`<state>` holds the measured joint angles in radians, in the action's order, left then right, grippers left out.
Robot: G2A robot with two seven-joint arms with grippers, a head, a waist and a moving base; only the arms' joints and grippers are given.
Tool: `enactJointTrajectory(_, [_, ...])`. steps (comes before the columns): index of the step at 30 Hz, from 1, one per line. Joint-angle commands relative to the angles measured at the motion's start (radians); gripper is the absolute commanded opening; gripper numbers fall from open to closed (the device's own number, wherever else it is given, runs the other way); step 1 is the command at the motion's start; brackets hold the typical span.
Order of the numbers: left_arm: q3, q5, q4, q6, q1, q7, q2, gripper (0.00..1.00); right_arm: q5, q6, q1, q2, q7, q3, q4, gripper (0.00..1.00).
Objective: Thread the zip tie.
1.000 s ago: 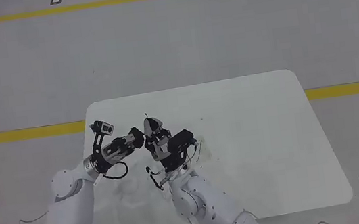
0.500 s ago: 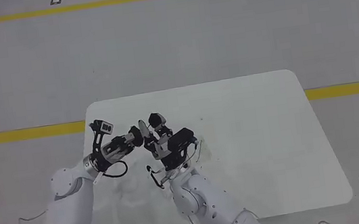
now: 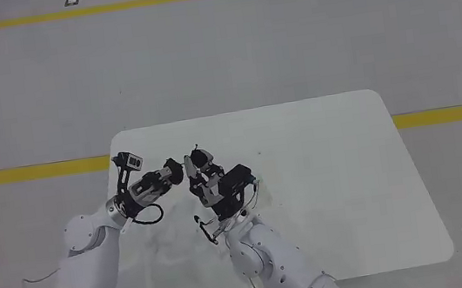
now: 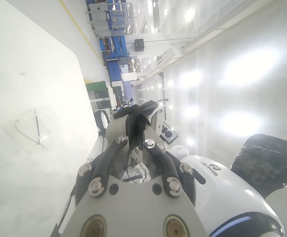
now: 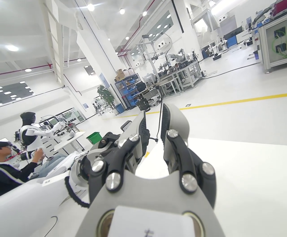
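A thin black zip tie (image 5: pixel 160 116) stands upright between the fingers of my right gripper (image 5: pixel 154 112), lying against one pad. Those fingers are a narrow gap apart, so the gripper is open. The tie's small head hangs low in the gap, toward the palm. My left gripper (image 4: pixel 134 112) is shut, with a black strap (image 4: pixel 128 143) running from its tips back toward the palm. In the top view the left gripper (image 3: pixel 175 172) and the right gripper (image 3: pixel 197 161) are held close together above the left part of the white table (image 3: pixel 332 175).
A clear plastic bag with another black zip tie (image 4: pixel 37 134) in it lies flat on the table (image 4: pixel 33 67) to the right of the right gripper. The table's rounded edges lie close behind the arms.
The right gripper's fingers spread wide half a second ago and have since narrowed around the tie. The left gripper has shifted slightly toward the table's far edge.
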<state>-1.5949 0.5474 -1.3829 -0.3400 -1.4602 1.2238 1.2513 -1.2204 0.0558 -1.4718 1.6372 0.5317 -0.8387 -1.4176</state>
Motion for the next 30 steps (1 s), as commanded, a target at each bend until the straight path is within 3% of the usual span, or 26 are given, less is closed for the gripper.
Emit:
enactJointTrajectory(1, [0.004,0.0,0.002,0.0,0.001,0.002,0.0,0.0,0.003,0.001,0.001,0.0,-0.002,0.0,0.0,0.15])
enactJointTrajectory(5, [0.009,0.001,0.006,0.0,0.004,0.005,0.0,0.0,0.008,-0.002,0.007,0.0,-0.004,0.001,0.007,0.0])
enactJointTrajectory(30, [0.009,0.02,0.003,0.0,0.006,0.018,-0.001,0.0,-0.048,-0.058,0.021,-0.002,-0.015,0.019,0.033,0.0])
